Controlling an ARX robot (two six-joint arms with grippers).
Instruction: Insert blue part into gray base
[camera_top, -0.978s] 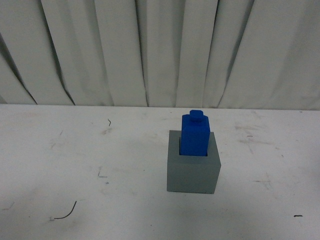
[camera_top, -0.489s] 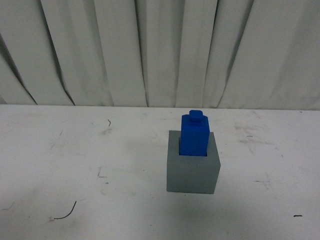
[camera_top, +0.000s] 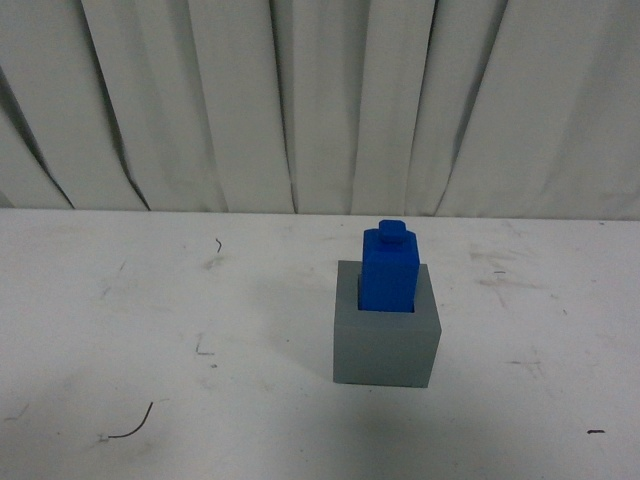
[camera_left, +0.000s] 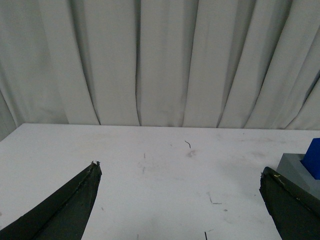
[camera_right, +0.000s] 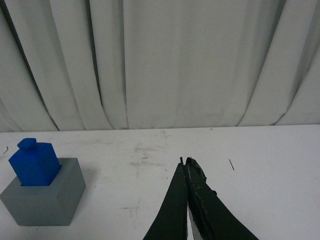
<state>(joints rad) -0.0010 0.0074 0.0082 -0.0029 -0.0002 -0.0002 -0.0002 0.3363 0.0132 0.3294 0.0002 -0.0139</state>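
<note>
Looking ahead from the front view, we see the blue part (camera_top: 390, 270) standing upright in the square recess of the gray base (camera_top: 386, 345), its lower end sunk inside and its stud on top; the pair sits on the white table (camera_top: 150, 330) a little right of centre, in front of the pale curtain (camera_top: 300, 100). Neither of our arms shows in that view. Our left gripper (camera_left: 180, 175) has its fingers (camera_left: 70, 205) spread wide apart with nothing between them, hanging over bare table, and the base and blue part lie just past its one finger at the edge of the view. Our right gripper (camera_right: 185, 161) has its fingers (camera_right: 172, 210) pressed together on nothing, well apart from the base, off to its side
</note>
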